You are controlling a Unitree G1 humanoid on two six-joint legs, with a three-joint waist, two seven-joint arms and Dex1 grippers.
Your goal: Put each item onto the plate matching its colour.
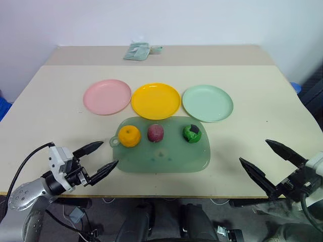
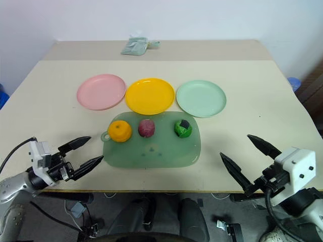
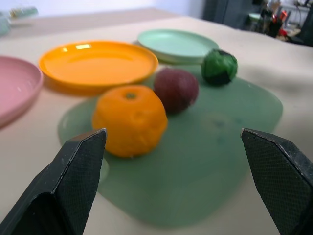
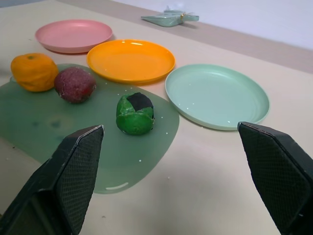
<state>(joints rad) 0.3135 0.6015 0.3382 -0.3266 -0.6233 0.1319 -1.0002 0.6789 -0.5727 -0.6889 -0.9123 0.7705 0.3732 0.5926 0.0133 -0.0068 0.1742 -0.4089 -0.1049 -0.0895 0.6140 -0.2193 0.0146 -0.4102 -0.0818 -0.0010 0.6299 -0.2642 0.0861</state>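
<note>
Items sit in a row on a translucent green mat (image 1: 161, 151): orange fruit (image 1: 129, 136), dark red-purple lump (image 1: 155, 133), green-and-black ball (image 1: 192, 133). Behind them on the tabletop (image 1: 262, 101) lie pink plate (image 1: 107, 97), yellow-orange plate (image 1: 155, 100) and mint plate (image 1: 207, 103). No writing legible. Left gripper (image 1: 99, 159) near the fruit, right gripper (image 1: 270, 166) well apart from the ball; both jaws wide, empty.

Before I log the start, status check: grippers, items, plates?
Left gripper and right gripper open, empty. Orange fruit, red-purple lump, green-and-black ball on the mat. Plates bare. Nothing blocking.
</note>
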